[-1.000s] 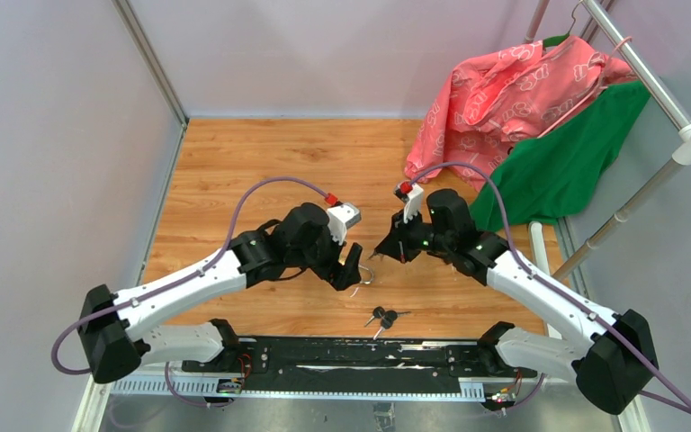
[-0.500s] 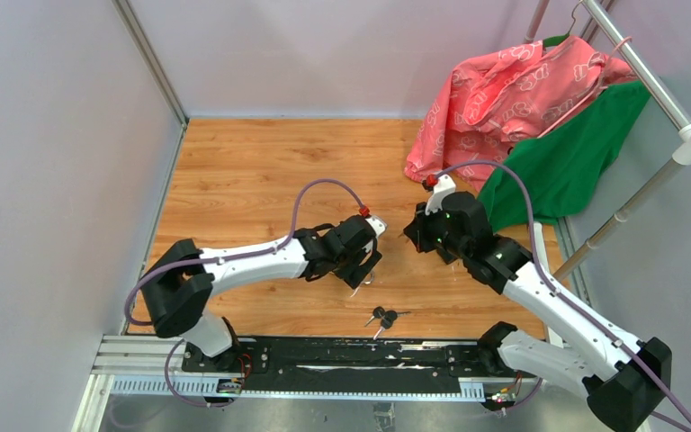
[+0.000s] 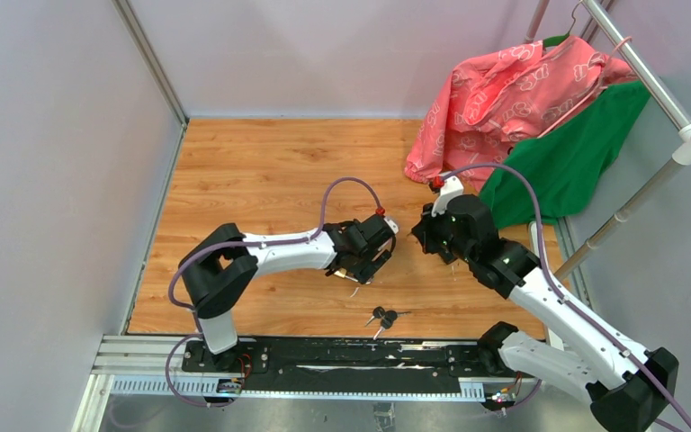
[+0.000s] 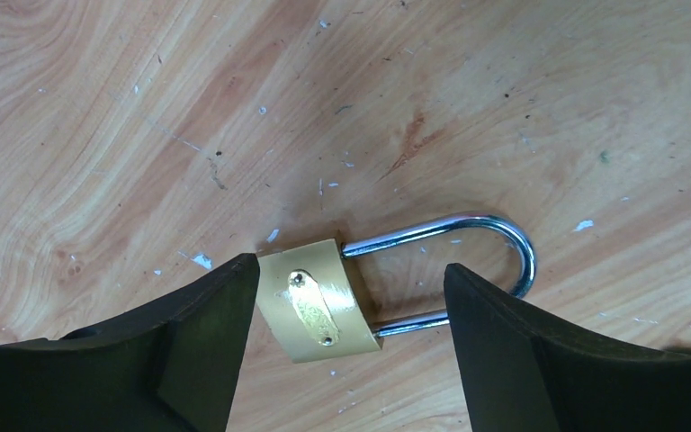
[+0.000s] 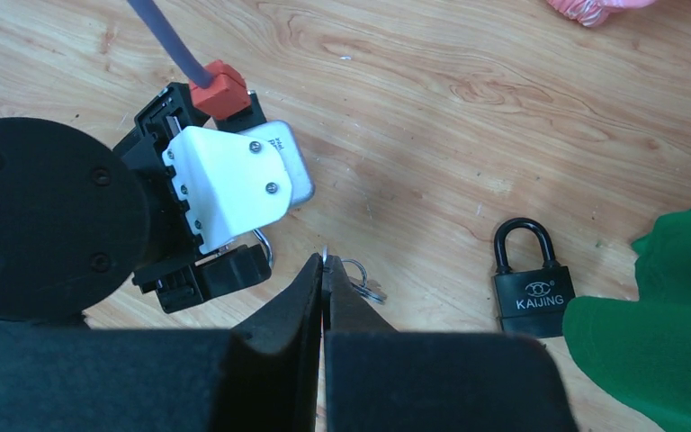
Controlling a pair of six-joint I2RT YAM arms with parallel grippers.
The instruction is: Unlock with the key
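Left claw (image 4: pixel 351 275) wide astride brass padlock (image 4: pixel 318 302); right claw (image 5: pixel 324 268) pinched shut, keyring (image 5: pixel 358 269) half-hidden behind it.

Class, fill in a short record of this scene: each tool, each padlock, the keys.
Left tool: open, straddling the brass padlock on the table
Right tool: shut, apparently on a key
Black padlock: lying flat beside the green cloth
Spare keys: on the table, nearer the arm bases
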